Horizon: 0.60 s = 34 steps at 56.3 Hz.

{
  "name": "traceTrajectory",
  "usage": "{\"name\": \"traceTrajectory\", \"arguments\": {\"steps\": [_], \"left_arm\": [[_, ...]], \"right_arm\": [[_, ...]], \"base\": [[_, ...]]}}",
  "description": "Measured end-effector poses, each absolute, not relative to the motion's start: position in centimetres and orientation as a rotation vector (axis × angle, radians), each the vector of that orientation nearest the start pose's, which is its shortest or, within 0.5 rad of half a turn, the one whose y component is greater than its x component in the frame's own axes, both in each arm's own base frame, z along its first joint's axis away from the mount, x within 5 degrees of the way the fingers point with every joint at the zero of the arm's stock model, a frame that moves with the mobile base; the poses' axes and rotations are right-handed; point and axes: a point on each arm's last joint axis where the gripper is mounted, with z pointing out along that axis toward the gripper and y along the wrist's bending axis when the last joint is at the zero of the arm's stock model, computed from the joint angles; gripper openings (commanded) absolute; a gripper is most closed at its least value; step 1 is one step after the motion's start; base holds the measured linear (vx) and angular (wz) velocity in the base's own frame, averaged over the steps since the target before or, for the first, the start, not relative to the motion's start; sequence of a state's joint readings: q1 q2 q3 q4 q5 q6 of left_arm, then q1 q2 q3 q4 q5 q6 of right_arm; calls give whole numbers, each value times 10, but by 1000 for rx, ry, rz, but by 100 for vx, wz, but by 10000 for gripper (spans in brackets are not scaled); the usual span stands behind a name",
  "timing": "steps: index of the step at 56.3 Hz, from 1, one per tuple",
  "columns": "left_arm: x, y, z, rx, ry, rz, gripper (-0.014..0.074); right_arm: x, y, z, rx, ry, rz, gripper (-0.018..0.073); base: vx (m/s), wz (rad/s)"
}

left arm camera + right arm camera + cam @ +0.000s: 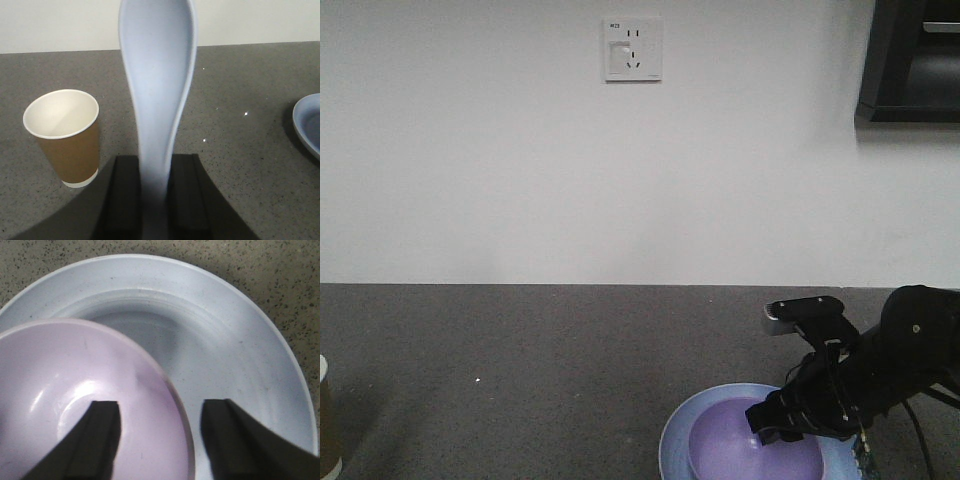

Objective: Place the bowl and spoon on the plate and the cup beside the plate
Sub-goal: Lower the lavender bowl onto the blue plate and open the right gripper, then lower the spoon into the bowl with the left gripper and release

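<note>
The lavender bowl [745, 452] sits inside the pale blue plate [678, 430] at the front right of the dark counter. My right gripper [767, 422] hangs over it, open. In the right wrist view one finger [102, 420] is over the inside of the bowl [65, 385] and the other is outside its rim, above the plate [240, 340]. My left gripper [155, 167] is shut on the handle of the pale blue spoon [157, 75], scoop pointing away. The brown paper cup [62, 137] stands upright to its left, and the plate's edge [310, 125] shows at right. The cup [326, 420] barely shows in the front view.
The speckled dark counter [540, 370] ends at a white wall with a socket [633, 48]. A black cabinet [910, 60] hangs at the upper right. The right arm's cables trail at the front right corner.
</note>
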<state>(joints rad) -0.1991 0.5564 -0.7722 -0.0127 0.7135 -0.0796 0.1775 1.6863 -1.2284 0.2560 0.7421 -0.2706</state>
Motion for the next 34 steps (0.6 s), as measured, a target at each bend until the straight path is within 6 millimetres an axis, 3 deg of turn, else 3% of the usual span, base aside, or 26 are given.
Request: {"name": "traceTrajectory", "arguments": {"steps": [10,17,18,25,34], "left_arm": [[94,-20,364,114,1993,-199,-6],[94,-21,363,108,1997,-221,-6],[93,-23,363,140,1999,-231,-3],[93,-27,364,199,2007,-250,-2],[104,-36,381,336,2036,-270,0]], "right_arm": [[346,73,251,-447,2615,173,562],[341,67,266,-447,2576,94,560],[324,59,298,-404,2509,24,512],[300,52,329,-342,2465,11,368],[255,44,375,-283,2353,23,4]], "base": [[0,0],[0,0],[0,0],[0,0],[0,0]]}}
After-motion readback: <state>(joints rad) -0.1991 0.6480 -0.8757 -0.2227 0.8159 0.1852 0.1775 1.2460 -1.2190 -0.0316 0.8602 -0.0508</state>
